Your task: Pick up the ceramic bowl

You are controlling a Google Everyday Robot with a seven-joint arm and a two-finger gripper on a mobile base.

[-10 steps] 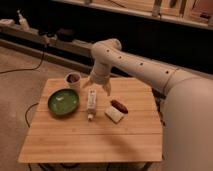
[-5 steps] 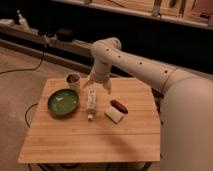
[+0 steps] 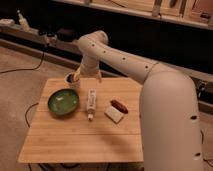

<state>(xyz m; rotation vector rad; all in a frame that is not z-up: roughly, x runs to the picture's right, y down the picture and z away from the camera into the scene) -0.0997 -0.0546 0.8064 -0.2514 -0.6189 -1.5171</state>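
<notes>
The ceramic bowl (image 3: 63,102) is wide, shallow, glossy green with a darker rim. It sits on the left part of the wooden table (image 3: 80,140). My gripper (image 3: 81,76) hangs down from the white arm over the table's back edge, up and to the right of the bowl and apart from it. It is right beside a small white cup (image 3: 72,80) with dark contents.
A white tube-like bottle (image 3: 91,102) lies just right of the bowl. A white block (image 3: 114,114) and a reddish-brown item (image 3: 119,105) lie further right. My white arm and body (image 3: 167,115) fill the right side. Cables lie on the floor at left.
My gripper has moved a little to the left along the table's back edge, closer to the white cup and the bowl. The objects on the table have not moved.
</notes>
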